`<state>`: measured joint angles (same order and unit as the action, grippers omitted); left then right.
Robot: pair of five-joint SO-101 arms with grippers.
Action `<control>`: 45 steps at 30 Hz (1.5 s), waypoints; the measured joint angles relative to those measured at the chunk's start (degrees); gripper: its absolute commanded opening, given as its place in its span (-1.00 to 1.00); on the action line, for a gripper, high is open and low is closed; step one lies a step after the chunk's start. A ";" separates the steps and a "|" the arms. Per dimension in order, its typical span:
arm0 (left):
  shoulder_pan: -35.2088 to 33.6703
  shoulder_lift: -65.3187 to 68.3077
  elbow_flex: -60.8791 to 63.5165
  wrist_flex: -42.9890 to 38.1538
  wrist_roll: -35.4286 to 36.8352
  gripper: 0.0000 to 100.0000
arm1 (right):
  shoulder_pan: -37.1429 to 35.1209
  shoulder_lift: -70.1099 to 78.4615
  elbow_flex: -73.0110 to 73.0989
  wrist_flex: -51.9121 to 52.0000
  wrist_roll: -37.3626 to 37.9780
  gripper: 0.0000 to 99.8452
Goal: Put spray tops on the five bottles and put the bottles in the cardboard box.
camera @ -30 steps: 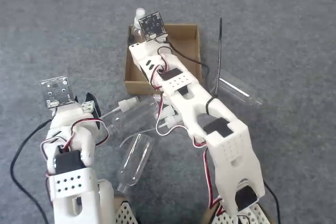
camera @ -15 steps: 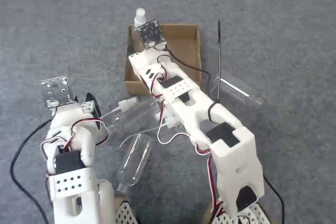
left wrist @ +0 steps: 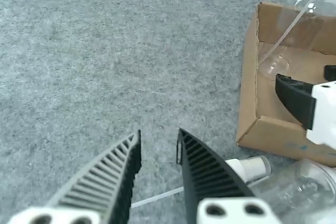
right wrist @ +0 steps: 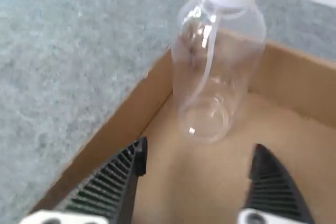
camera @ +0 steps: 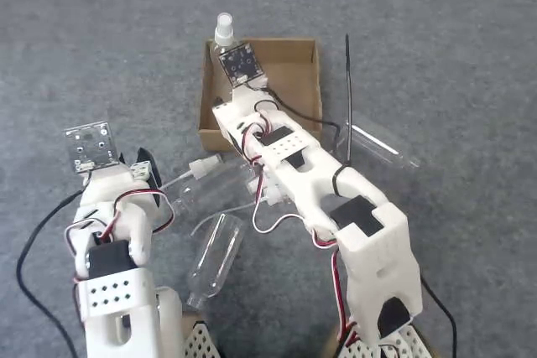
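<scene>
Fingers (right wrist: 113,182) of the right gripper (right wrist: 199,156) stand wide apart with nothing between them, low inside the box (right wrist: 131,114) and just short of the bottle (right wrist: 215,72). That bottle stands upright with its white spray top (camera: 223,26) on, in the box's upper-left corner in the high view, near the top centre of the frame, and it touches neither finger. By the look of it, the step in hand is boxing a first bottle: the set-down seems done, the retreat is not yet made, and four more appear to be left. The next move calls for drawing the right gripper up and back without brushing the bottle, which looks tall, light and easy to tip, then going for another. As far as the arm lets me see, the box holds just this one. On the table (camera: 470,56) an uncapped bottle (camera: 214,178) lies on its side at centre left. A bare bottle (camera: 214,262), seemingly without a top, lies at lower centre, and a third bottle (camera: 382,147) lies right of the right arm. The left gripper (left wrist: 157,140) hovers over the grey table at left, its fingers a narrow gap apart, gripping nothing.
</scene>
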<state>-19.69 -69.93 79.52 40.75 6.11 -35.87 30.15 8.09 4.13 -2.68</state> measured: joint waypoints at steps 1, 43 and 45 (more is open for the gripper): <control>0.00 0.00 0.00 0.00 0.00 -0.78 | 0.00 0.00 0.00 0.09 0.00 -0.82; 0.18 0.00 0.00 0.00 0.00 -0.78 | 3.16 16.00 -21.27 6.15 0.00 -0.95; 0.18 0.00 0.00 0.00 0.00 -0.78 | 3.16 14.86 -21.27 10.20 0.00 -0.95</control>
<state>-19.52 -69.93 79.52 40.75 6.11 -32.70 45.01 -13.19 14.33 -2.68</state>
